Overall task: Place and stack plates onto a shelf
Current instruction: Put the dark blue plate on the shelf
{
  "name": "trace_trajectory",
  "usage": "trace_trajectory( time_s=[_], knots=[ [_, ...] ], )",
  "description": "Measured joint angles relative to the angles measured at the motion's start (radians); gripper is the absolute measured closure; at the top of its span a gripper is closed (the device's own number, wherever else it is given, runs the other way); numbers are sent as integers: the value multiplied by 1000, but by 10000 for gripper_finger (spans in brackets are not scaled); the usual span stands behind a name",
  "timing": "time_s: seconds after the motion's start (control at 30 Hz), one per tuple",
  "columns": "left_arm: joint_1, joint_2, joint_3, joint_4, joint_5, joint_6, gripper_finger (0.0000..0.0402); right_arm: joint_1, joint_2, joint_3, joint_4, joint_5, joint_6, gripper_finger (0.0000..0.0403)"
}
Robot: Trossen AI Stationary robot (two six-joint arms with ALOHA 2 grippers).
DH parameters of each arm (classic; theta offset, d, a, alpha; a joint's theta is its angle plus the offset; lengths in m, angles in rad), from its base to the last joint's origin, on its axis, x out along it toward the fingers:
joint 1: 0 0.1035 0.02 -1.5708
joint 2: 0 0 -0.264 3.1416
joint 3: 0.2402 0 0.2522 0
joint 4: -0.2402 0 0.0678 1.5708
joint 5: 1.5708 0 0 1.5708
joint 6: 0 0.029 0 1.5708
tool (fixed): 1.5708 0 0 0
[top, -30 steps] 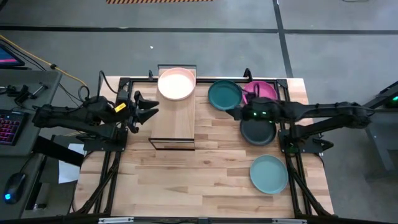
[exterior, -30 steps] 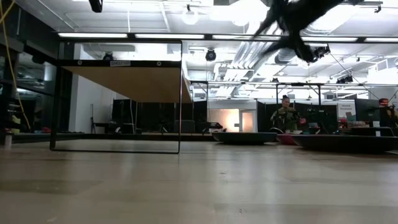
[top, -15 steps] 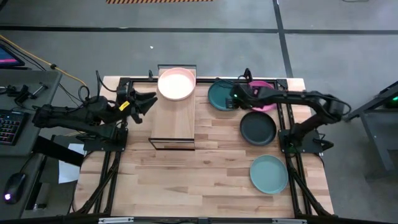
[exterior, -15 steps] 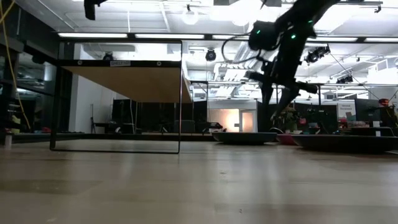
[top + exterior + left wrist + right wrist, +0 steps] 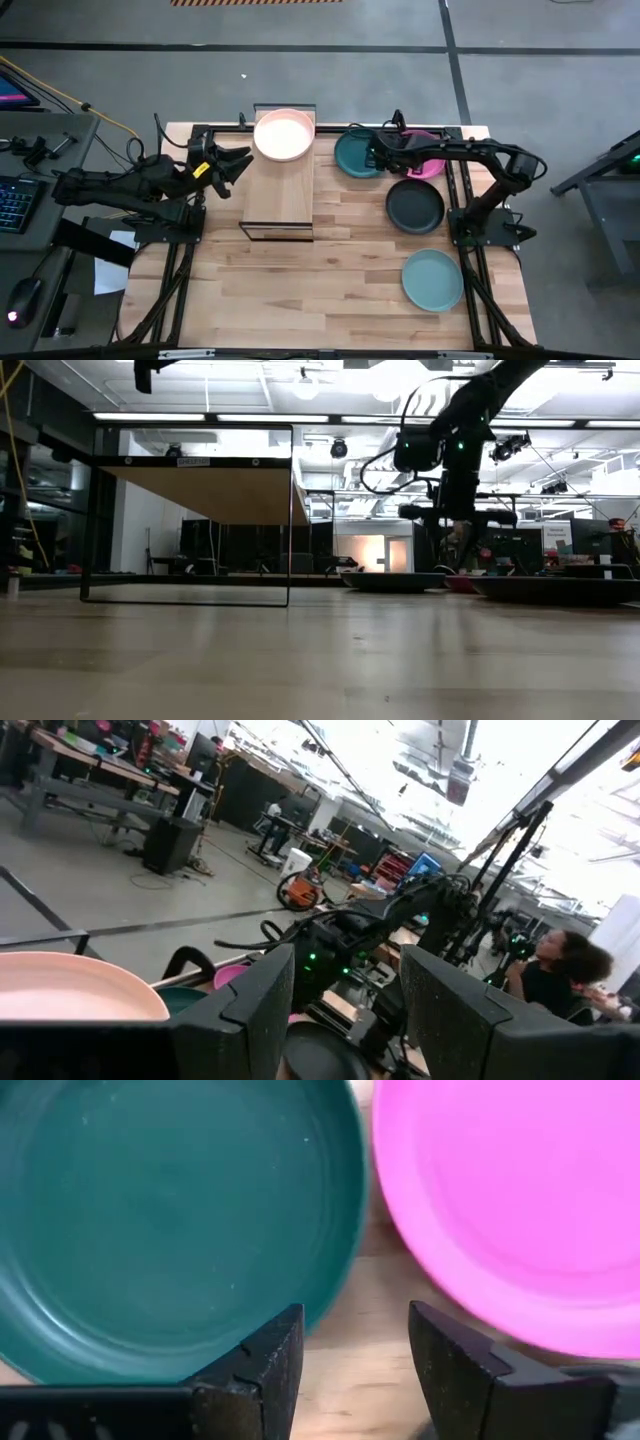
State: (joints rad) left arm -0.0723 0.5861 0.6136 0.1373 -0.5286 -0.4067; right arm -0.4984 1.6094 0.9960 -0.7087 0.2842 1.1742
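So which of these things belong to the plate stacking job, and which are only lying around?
Job: shelf; peach plate on it; teal plate; pink plate; black plate; blue-green plate.

Lying about: keyboard; mouse.

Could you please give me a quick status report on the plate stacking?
Right gripper open above the dark teal plate, beside the magenta plate. Left gripper open, waiting beside the shelf. Peach plate on shelf. Nothing obstructing.
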Motion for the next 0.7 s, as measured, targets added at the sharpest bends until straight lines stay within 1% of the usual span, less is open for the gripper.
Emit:
trace_trajectory(
  time_s=[0.17, 0.33, 0.53, 0.7],
  knots=[
    [0, 0, 0, -8, -1, 25, 227, 7, 2, -45, 78, -13, 101, 240],
    [0, 0, 0, -8, -1, 25, 227, 5, 2, -77, 126, -3, 173, 240],
    [0, 0, 0, -19, -1, 25, 227, -8, 15, -117, 209, -13, 230, 240],
    [0, 0, 0, -20, -2, 25, 227, -13, 65, -118, 288, -32, 251, 240]
  ],
)
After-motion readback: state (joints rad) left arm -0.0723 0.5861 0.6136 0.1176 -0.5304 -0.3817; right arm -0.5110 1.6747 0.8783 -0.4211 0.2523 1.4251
